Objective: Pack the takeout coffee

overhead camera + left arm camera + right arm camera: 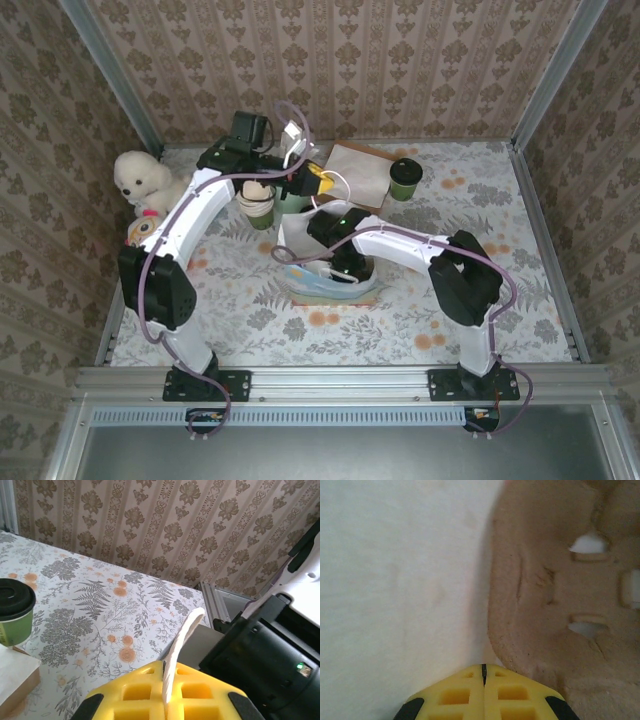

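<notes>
The takeout coffee (405,178), a dark-green cup with a black lid, stands at the back of the table, right of a brown board (356,171). It also sits at the left edge of the left wrist view, coffee (13,613). My left gripper (165,667) is shut on the white handle strip (181,636) of a white paper bag (297,238); from above, the left gripper (321,181) hovers over the bag's back edge. My right gripper (483,669) is shut and holds nothing. It is down inside the bag, between its white wall (395,590) and a brown pulp cup carrier (555,600).
A stack of lidless green cups (258,203) stands left of the bag under the left arm. A white plush toy (140,178) sits at the back left. Patterned walls close three sides. The right arm's black link (270,655) lies close to the left gripper.
</notes>
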### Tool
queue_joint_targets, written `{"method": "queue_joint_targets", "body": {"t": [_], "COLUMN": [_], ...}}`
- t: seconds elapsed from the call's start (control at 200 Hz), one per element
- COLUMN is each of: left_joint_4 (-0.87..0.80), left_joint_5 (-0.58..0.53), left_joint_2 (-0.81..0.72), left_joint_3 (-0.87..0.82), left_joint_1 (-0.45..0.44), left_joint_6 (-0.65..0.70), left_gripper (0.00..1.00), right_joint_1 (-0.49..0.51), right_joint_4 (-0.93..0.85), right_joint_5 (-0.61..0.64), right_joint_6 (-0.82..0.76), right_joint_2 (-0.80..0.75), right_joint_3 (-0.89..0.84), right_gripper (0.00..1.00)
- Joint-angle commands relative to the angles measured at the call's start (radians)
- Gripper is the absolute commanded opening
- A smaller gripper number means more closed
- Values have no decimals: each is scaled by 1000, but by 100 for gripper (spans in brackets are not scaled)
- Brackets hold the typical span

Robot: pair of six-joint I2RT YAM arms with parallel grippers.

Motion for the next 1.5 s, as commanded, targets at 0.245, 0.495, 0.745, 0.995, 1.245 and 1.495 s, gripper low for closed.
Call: {"method": "queue_joint_targets", "body": {"t": [0.245,0.495,0.745,0.995,1.245,1.495], "left_joint_4": [-72,-99,-102,-106,-94,-87], "left_joint_5": [70,73,77,43,28,3], "left_joint_2": [55,74,76,71,92,87], "left_joint_3": [119,142,154,155,152,163], "left_joint_1": [-12,-8,-5,-7,-19,-24], "left_joint_6": [34,45,32,8,-30,-38], "left_gripper": [0,0,0,0,0,0], "right_joint_1": [-9,-8,-16,-12,-7,-2], "right_joint_4": [-70,124,253,131,317,242], "right_joint_5": [-26,-3,19,-27,55,42], "right_joint_6": [-109,-162,-124,-143,-139,-145], "right_joint_2": [-104,-186,-99,-142,-209,-148], "right_joint_3": [9,-228,-267,-180,-290,-255], "right_gripper": [2,0,0,3,3,6]}}
